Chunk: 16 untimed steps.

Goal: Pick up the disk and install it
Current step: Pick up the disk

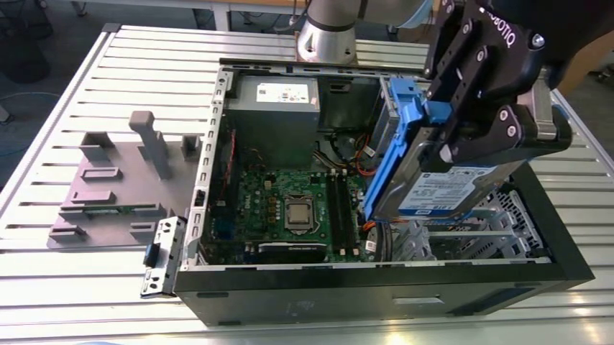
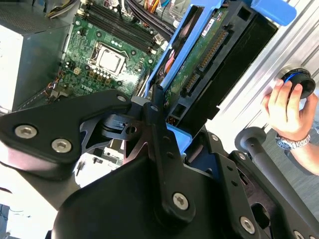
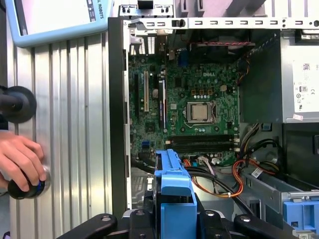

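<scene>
Fingers of our black gripper clamp the silver blue-railed disk by its rigid edges, three o'clock from the green motherboard; we judge it dense, stiff, shock-fragile.

Label on disk; PSU sticker: txt illegible

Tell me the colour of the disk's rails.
Blue, along the edges of the disk; best seen in the exterior view.

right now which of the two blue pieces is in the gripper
The blue rail on the disk, clamped in the gripper over the open case. The other blue piece sits inside the case, clear of the gripper.
</scene>
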Motion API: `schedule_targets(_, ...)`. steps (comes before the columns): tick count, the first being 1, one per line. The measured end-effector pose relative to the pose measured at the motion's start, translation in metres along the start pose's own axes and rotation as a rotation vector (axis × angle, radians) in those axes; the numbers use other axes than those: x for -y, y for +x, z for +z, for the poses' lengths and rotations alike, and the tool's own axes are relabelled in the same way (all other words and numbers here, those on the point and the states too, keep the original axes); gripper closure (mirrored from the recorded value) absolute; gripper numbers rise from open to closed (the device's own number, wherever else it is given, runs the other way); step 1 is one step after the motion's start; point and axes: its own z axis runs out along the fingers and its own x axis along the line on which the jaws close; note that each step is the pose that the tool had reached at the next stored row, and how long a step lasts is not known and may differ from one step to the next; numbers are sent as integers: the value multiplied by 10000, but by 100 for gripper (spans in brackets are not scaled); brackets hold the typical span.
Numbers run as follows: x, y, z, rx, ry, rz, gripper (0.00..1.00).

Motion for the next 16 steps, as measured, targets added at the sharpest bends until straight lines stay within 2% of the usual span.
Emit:
schedule_targets(5,43,5,12,38,-1,40,64)
schedule_targets(10,81,4,31,108,0,149,64)
schedule_targets(16,131,3,38,115,-1,158,64)
